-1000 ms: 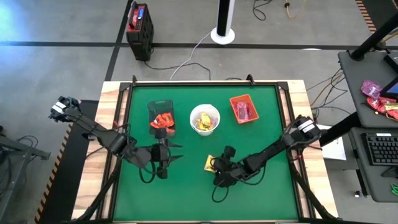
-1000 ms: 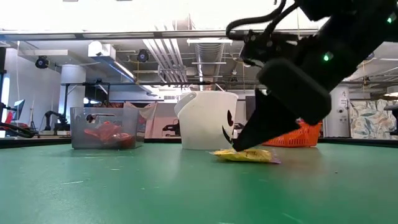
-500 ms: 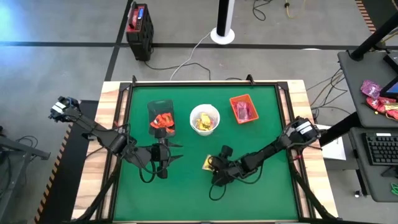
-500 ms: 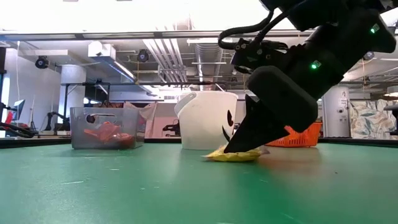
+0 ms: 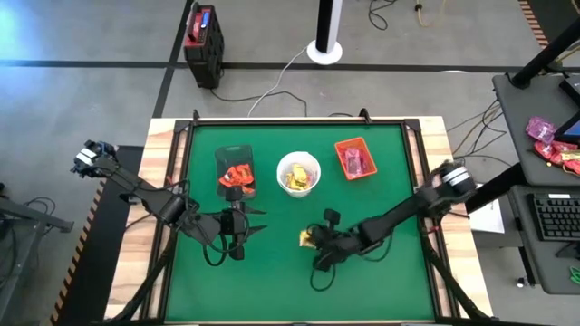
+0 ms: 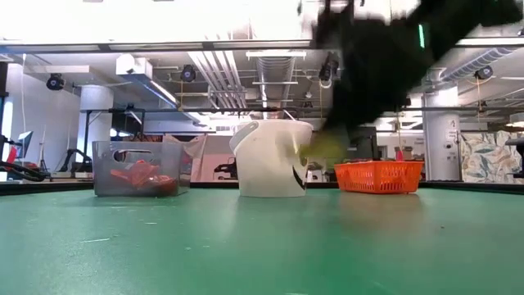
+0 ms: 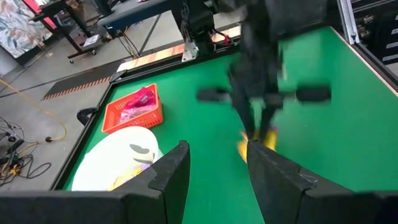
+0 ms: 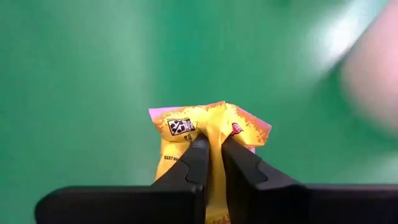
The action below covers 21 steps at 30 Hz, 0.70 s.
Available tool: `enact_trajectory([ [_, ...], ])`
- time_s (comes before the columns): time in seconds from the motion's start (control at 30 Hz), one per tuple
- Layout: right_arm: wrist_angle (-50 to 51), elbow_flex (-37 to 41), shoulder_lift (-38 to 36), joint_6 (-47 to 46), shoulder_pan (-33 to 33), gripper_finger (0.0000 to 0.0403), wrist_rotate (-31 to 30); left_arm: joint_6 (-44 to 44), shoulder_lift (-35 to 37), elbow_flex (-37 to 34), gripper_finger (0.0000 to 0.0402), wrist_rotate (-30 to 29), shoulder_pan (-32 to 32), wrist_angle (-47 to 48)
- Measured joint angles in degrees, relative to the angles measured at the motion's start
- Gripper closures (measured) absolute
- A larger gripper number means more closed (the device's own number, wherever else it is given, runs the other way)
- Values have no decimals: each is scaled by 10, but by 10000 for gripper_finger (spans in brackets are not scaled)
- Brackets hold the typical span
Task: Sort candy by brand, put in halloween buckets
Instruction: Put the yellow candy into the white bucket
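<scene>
Lifting off now: our right gripper (image 8: 211, 155), pinched tight on the yellow candy (image 8: 211, 134), just raised it off the table (image 5: 381, 181), so the white bucket (image 5: 298, 173) should be next, while our left gripper (image 7: 214, 171) waits open.

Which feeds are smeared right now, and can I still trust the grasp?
Low view: the right arm is a dark motion smear above the white bucket. Left wrist view: the right gripper is also blurred. Right wrist view is sharp up close, fingers pinching the yellow packet. High view is steady; left gripper waits beside the dark tub.
</scene>
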<state>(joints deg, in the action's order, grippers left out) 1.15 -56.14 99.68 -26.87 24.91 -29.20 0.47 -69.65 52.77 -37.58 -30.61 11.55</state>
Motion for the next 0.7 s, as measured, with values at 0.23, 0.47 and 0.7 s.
enact_trajectory([
  [0.23,-63,-2,-141,67,-59,384,-95,1,0,0,259,0,0,-6],
  [0.47,-77,-2,-173,62,-173,378,-104,3,0,0,259,-7,0,-9],
  [0.7,-78,-2,-168,50,-233,308,-26,3,0,0,259,-8,0,-6],
])
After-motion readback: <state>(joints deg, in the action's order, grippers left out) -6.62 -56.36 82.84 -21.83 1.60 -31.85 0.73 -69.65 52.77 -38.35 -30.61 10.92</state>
